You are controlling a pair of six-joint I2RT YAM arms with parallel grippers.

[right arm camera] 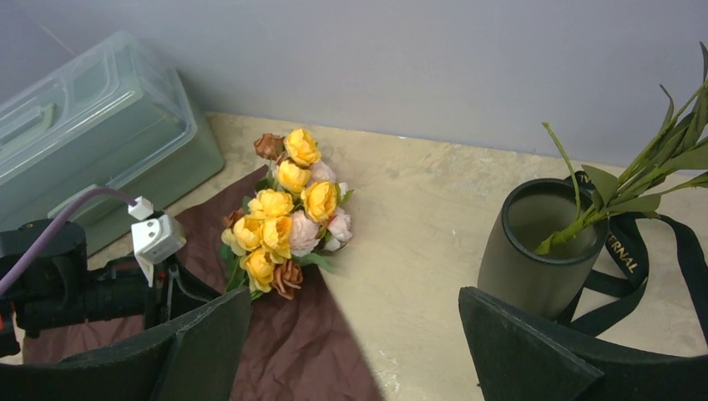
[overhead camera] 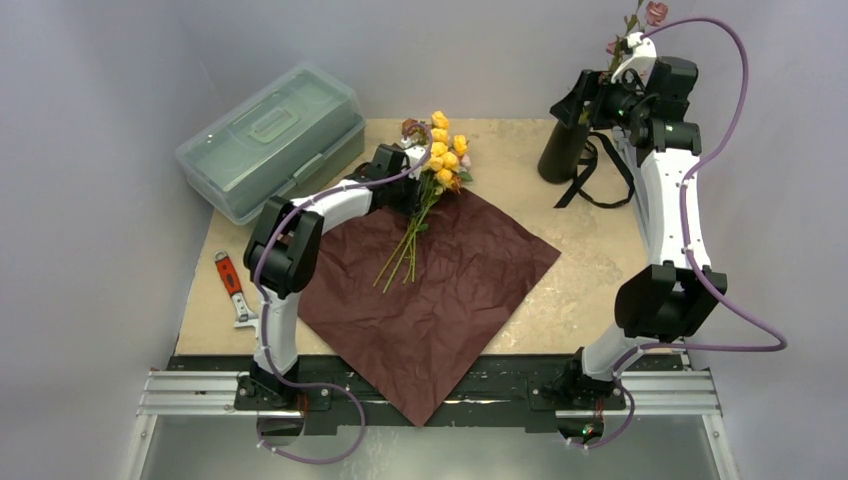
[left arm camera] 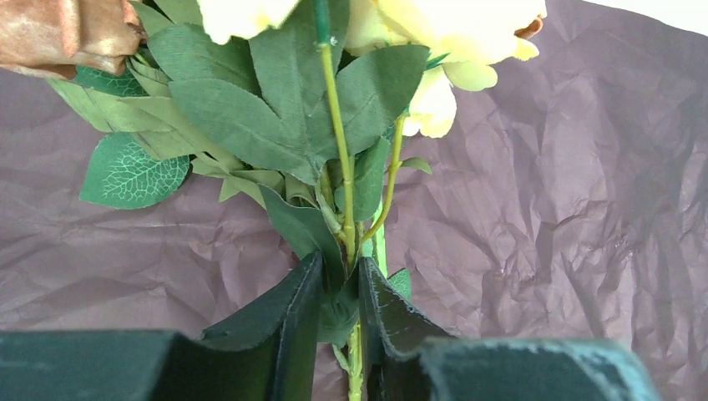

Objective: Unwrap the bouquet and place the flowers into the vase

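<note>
Black fingers point(left arm camera: 288, 313) of the left gripper point(left arm camera: 341, 269) stand narrow on either side of the green stems, just under the leaves, and a leaf fills the slot between them. From this close I cannot tell whether they truly pinch the stems or only flank them. The flowers point(overhead camera: 445, 155) lie on the maroon paper point(overhead camera: 450, 290), their yellow heads pointing to twelve o'clock past the paper's far corner and the stem ends trailing toward six. That paper is opened out flat across the middle of the table point(overhead camera: 590, 290). The black ribbon point(overhead camera: 600, 185) lies loose by the foot of the vase, so the unwrapping looks done to me.

Out at one o'clock the vase point(right arm camera: 534, 251) stands upright, with a leafy sprig point(right arm camera: 622, 188) already leaning out of its mouth; pink blooms show at the sprig's top in the overhead view. The right gripper point(right arm camera: 355, 351) hangs beside the vase, jaws spread wide with nothing between them. What is left, I'd judge, is the main bunch: lift it, carry it across and lower its stems in beside the sprig.

At ten o'clock the translucent green box point(overhead camera: 270, 135) sits with its lid on, and its cloudy walls show nothing inside.
</note>
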